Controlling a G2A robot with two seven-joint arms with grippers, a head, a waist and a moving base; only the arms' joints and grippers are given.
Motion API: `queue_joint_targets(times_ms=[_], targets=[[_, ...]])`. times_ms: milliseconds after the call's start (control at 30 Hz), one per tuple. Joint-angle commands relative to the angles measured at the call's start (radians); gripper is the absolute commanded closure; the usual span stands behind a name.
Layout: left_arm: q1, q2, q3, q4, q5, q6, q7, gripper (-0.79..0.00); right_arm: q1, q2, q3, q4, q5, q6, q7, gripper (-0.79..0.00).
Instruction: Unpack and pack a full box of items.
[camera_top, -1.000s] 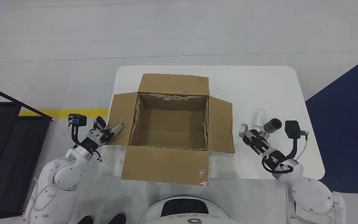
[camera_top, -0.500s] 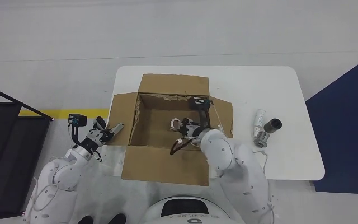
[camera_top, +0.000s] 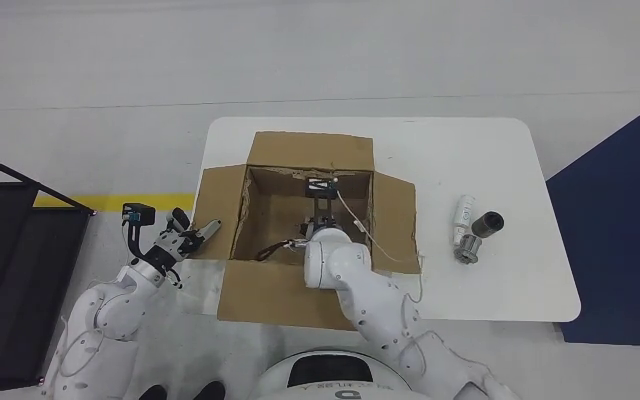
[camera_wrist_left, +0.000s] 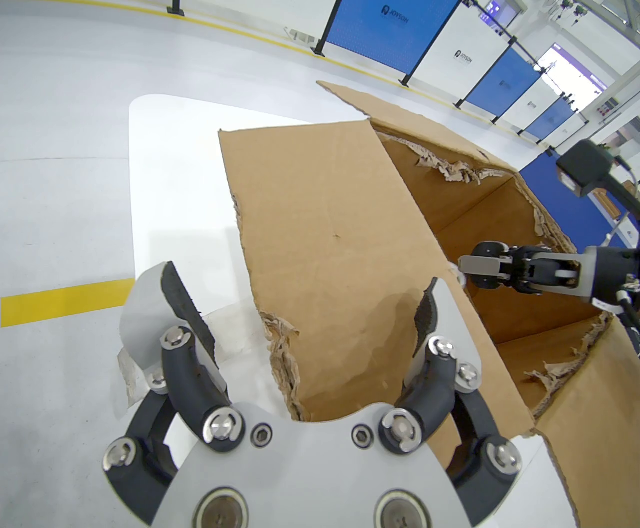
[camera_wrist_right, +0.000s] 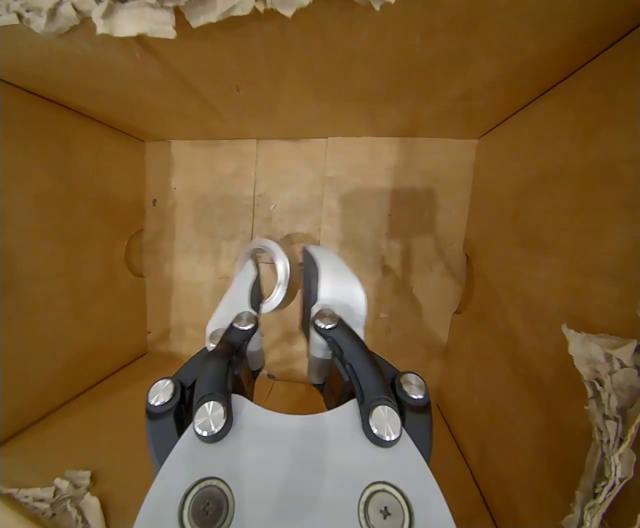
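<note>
A small silver metal ring (camera_wrist_right: 284, 276) stands on edge, its axis running finger to finger, loose at the tips of the opening right claw (camera_wrist_right: 281, 270). That arm angles down into the open brown cardboard box (camera_top: 300, 150), the floor lying below the claw. The left claw (camera_wrist_left: 300, 290) gapes wide and empty, the box's side flap just ahead, over the white desk (camera_top: 470, 150).

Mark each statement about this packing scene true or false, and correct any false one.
1. The right gripper is inside the cardboard box. True.
2. The right gripper is empty. False: a metal ring is loose at its tips.
3. The left gripper is open. True.
4. The dark cylinder lies in the box. False: it lies on the table, outside the box on the robot's right.
</note>
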Motion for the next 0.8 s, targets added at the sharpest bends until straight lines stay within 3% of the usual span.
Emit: queue_joint_targets(times_ms=[0, 67, 200, 333, 400, 567, 600, 667, 767], targets=[[0.0, 0.0, 0.0, 0.0, 0.0, 0.0, 0.0, -0.785, -0.013, -0.008, 0.004, -0.024, -0.024, 0.001, -0.001, -0.351], [0.0, 0.0, 0.0, 0.0, 0.0, 0.0, 0.0, -0.785, -0.041, -0.012, 0.01, -0.086, -0.068, 0.001, -0.001, -0.345], [0.0, 0.0, 0.0, 0.0, 0.0, 0.0, 0.0, -0.785, -0.182, 0.003, 0.036, -0.42, -0.132, -0.043, 0.036, -0.354], [0.0, 0.0, 0.0, 0.0, 0.0, 0.0, 0.0, -0.785, -0.359, 0.042, 0.164, -0.698, -0.122, -0.111, -0.01, -0.379], [0.0, 0.0, 0.0, 0.0, 0.0, 0.0, 0.0, -0.785, -0.415, 0.049, 0.217, -0.703, -0.125, -0.102, -0.078, -0.394], [0.0, 0.0, 0.0, 0.0, 0.0, 0.0, 0.0, -0.785, -0.471, 0.05, 0.343, -0.703, -0.05, -0.05, -0.191, -0.646], [0.0, 0.0, 0.0, 0.0, 0.0, 0.0, 0.0, -0.785, -0.482, 0.05, 0.38, -0.703, -0.009, -0.04, -0.213, -0.757], [0.0, 0.0, 0.0, 0.0, 0.0, 0.0, 0.0, -0.785, -0.502, 0.051, 0.452, -0.703, 0.087, -0.046, -0.241, -0.785], [0.0, 0.0, 0.0, 0.0, 0.0, 0.0, 0.0, -0.785, -0.505, 0.051, 0.464, -0.703, 0.105, -0.049, -0.241, -0.785]])
